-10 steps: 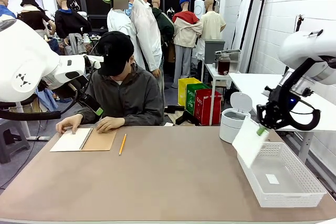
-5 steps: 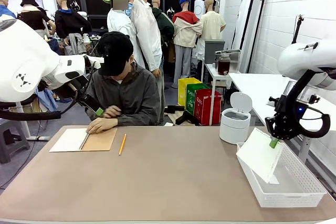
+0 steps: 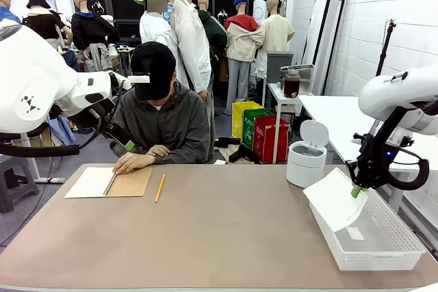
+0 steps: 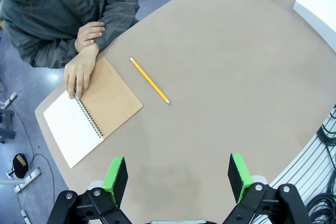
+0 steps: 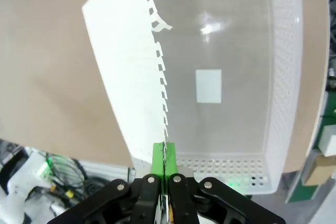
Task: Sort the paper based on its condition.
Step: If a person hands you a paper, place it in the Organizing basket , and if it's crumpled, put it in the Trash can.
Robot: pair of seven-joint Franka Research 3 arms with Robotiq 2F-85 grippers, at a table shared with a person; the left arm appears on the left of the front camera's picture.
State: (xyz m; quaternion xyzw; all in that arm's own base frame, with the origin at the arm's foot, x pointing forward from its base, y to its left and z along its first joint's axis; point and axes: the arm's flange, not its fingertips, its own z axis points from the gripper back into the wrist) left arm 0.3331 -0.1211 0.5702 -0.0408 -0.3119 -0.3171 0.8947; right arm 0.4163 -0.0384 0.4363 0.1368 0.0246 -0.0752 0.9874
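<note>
The paper (image 3: 334, 201), a white sheet with a ragged perforated edge, hangs tilted over the left rim of the white mesh basket (image 3: 383, 254) at the table's right. My right gripper (image 3: 356, 190) is shut on its upper corner. In the right wrist view the green pads (image 5: 158, 157) pinch the paper (image 5: 128, 77) by its torn edge, above the basket (image 5: 286, 77). Whether the sheet touches the rim I cannot tell. My left gripper (image 4: 177, 174) is open, high above the table's left half, with nothing between its fingers.
A small white tag (image 5: 208, 86) lies on the basket floor. A person sits at the far side with a hand (image 3: 133, 162) on an open spiral notebook (image 3: 109, 182); a yellow pencil (image 3: 159, 187) lies beside it. A white lidded bin (image 3: 304, 162) stands behind the basket.
My right gripper has come down and to the right with the paper, which now lies flatter over the basket. The person has drawn one hand back off the notebook page.
</note>
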